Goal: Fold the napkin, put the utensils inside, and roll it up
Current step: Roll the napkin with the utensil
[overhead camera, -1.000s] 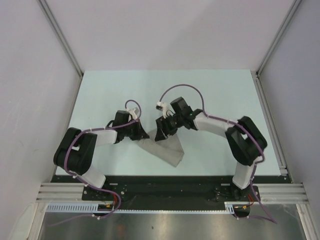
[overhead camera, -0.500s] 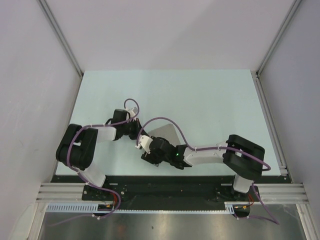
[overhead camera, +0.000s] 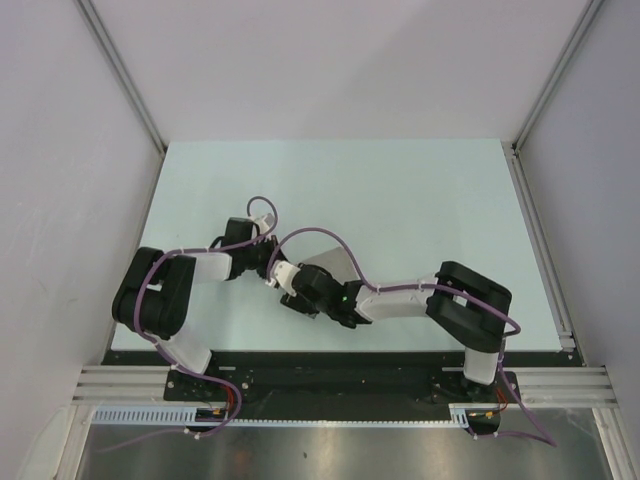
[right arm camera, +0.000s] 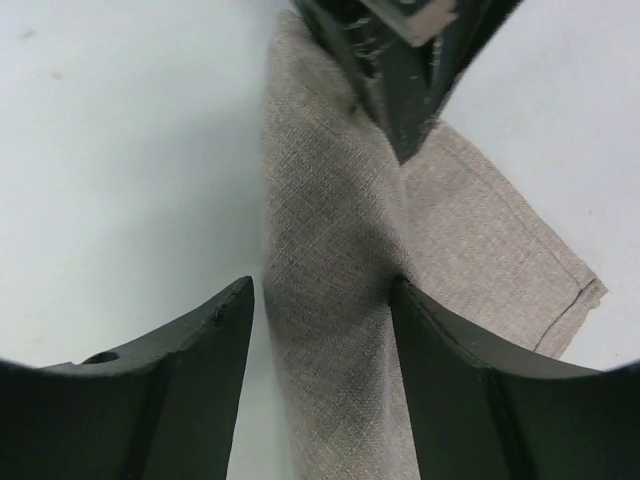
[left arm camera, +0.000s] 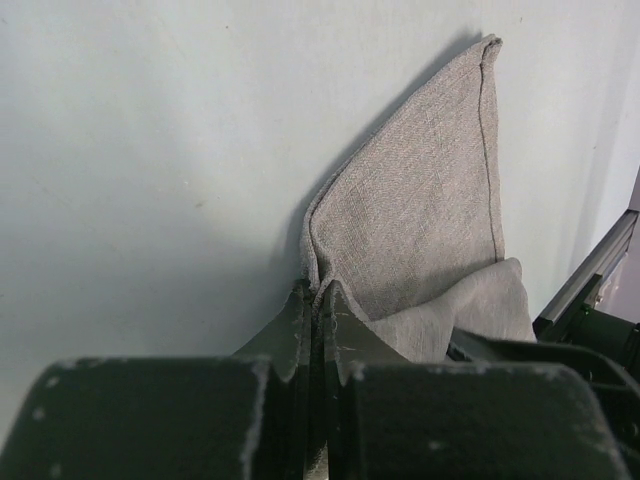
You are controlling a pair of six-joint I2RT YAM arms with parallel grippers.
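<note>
Left gripper (left arm camera: 315, 300): mine is pinched tight on a gathered edge of the napkin (left arm camera: 420, 230), and the cloth comes out right at the tips.
Right gripper (right arm camera: 320, 290): jaws apart, straddling a raised fold of the cloth and holding nothing yet.
Napkin position: on the worktop (overhead camera: 400, 190) near its front edge, between my two arms. It is partly folded, with one flat layer whose hemmed corner points away from the left gripper, and a ridge standing up from it.
Long axis: the ridge runs in a straight line from the left gripper's tips through the gap in my right gripper, so the jaws sit across it, not along it.
Cloth relative to right gripper: directly between and under the fingers. One finger looks to be touching the fold, while the other shows a strip of bare worktop beside it.
Nearer arm: both are at the cloth, almost tip to tip, with the left gripper's tips just beyond the right gripper's opening.
Utensils: I can't see them in any view.
Step, as I judge it: the rolling is in progress, with the utensils likely already inside.
Next move calls for: closing the right gripper squarely on the ridge without nudging the left tips.
</note>
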